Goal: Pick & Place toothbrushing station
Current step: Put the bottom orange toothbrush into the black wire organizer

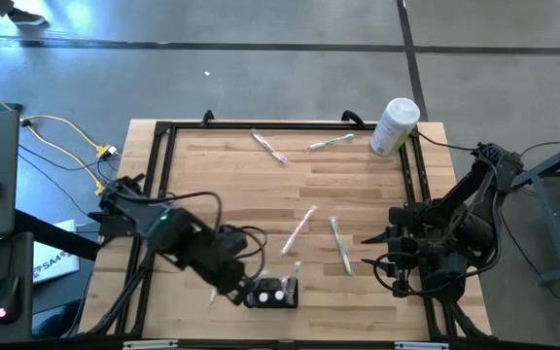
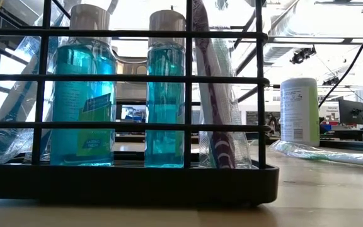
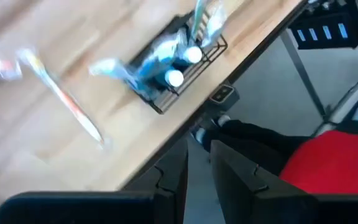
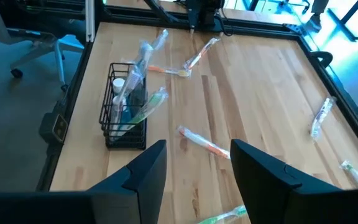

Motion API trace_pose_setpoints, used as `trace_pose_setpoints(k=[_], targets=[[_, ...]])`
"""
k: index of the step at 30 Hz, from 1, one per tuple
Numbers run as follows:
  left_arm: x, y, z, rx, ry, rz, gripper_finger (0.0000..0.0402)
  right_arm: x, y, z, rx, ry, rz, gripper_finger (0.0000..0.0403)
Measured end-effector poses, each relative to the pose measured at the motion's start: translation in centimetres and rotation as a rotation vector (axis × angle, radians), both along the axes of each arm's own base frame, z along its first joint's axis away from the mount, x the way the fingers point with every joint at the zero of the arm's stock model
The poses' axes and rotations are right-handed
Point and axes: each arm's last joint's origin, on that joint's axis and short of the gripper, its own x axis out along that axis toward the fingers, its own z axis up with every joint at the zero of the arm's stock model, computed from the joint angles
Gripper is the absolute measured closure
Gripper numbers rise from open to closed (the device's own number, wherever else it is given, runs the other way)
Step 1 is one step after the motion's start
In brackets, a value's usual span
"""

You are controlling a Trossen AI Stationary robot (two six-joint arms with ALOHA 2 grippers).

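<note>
The toothbrushing station [image 1: 272, 292] is a low black wire rack standing on the table near its near edge. It holds two blue bottles with white caps and some wrapped toothbrushes. It fills the low view [image 2: 131, 183] and also shows in the left wrist view [image 3: 166, 62] and the right wrist view [image 4: 126, 106]. My left gripper [image 1: 233, 288] hangs just left of the station and apart from it; in its wrist view [image 3: 199, 149] the fingers stand a narrow gap apart with nothing between them. My right gripper [image 1: 372, 250] waits open and empty at the table's right side [image 4: 197, 155].
Wrapped toothbrushes lie loose on the table, at the middle [image 1: 299, 230] [image 1: 340, 243] and the far side [image 1: 269, 146] [image 1: 330, 142]. A tall white cylindrical container [image 1: 394, 126] stands at the far right corner. A black frame [image 1: 163, 194] rims the table. A person in red [image 3: 334, 162] is by the near edge.
</note>
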Motion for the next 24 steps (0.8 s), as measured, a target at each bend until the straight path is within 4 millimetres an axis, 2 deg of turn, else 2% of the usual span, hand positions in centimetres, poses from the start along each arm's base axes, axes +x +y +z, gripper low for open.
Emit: trace_pose_setpoints(k=[4, 7, 11, 16, 20, 24], targets=[[-1.1, -0.5, 0.3, 0.062, -0.034, -0.044, 0.0332, 0.1, -0.1, 0.1, -0.02, -0.029, -0.029, 0.0232], [-1.3, -0.9, 0.2, 0.11, -0.057, -0.088, 0.0332, 0.4, -0.4, 0.1, -0.023, -0.036, -0.053, 0.0232], [-1.1, -0.4, -0.6, 0.18, -0.045, -0.188, 0.0332, 1.1, -1.1, 0.1, -0.018, -0.034, -0.091, 0.0232], [-1.9, 2.2, -2.4, 0.178, 0.064, -0.222, 0.0332, 1.9, -1.8, 0.1, 0.001, -0.026, -0.126, 0.0232], [-4.5, 4.3, -3.9, 0.096, 0.189, -0.129, 0.0332, 2.3, -2.2, 0.1, 0.032, -0.018, -0.152, 0.0232], [-6.9, 5.6, -5.7, 0.06, 0.263, 0.008, 0.0332, 2.5, -2.5, 0.1, 0.039, -0.013, -0.165, 0.0232]])
